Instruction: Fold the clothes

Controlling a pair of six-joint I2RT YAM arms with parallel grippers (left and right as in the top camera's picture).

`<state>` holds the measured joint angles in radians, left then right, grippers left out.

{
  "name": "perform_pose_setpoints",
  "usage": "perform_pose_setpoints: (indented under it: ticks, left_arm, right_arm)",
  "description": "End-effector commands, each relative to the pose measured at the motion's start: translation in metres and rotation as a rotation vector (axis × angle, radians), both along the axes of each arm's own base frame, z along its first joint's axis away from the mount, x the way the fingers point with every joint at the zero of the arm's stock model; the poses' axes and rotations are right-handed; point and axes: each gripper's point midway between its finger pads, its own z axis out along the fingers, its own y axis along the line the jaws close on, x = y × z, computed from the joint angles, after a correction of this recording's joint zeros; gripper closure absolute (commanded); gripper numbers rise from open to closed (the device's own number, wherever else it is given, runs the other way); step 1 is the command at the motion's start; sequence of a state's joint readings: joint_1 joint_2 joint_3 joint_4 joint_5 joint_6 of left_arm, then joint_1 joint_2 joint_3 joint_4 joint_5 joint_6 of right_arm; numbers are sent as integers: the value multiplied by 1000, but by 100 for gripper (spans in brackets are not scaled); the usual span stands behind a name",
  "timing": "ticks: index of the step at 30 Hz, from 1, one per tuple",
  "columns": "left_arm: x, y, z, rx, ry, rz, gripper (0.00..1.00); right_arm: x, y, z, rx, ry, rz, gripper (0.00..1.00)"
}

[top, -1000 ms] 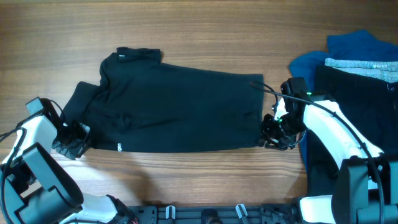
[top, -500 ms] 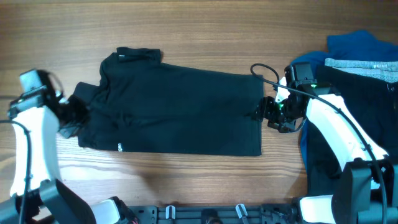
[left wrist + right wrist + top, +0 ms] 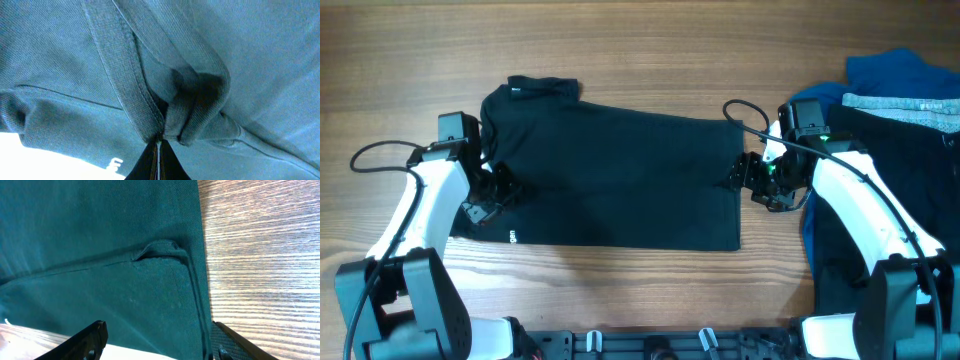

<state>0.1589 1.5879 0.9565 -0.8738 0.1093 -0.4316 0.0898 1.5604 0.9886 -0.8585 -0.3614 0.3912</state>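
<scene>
Well, from overhead the black shirt [image 3: 620, 175] lies spread across the middle of the wooden table [image 3: 640, 50], collar towards the far left. The left gripper [image 3: 490, 195] sits on its sleeve end and the right gripper [image 3: 748, 182] at the opposite edge, with a looped cable [image 3: 740, 112] just behind. A blue garment [image 3: 885, 75] and a black garment with a grey waistband [image 3: 900, 150] crowd the right end, partly under that arm. Left wrist: pincer clamped tight, with shirt fabric bunched at its tips. Right wrist: fingers well apart over the hemmed edge, holding nothing

Illegible white lettering [image 3: 512, 237] on shirt [image 3: 620, 170]
</scene>
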Motion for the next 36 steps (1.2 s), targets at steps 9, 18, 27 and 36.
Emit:
perform_pose_setpoints:
  ticks: [9, 18, 27, 36]
  left_arm:
    - [-7, 35, 35, 21, -21, 73, 96]
    - [-15, -7, -26, -18, -76, -80, 96]
    - [80, -7, 12, -17, -497, -112, 96]
    - [73, -12, 82, 4, -583, -190, 85]
  right_arm:
    - [7, -6, 6, -29, -33, -12, 24]
    - [1, -7, 5, -31, -5, -13, 24]
    - [4, -7, 6, -30, -22, -11, 23]
    - [3, -7, 6, -30, -18, -12, 22]
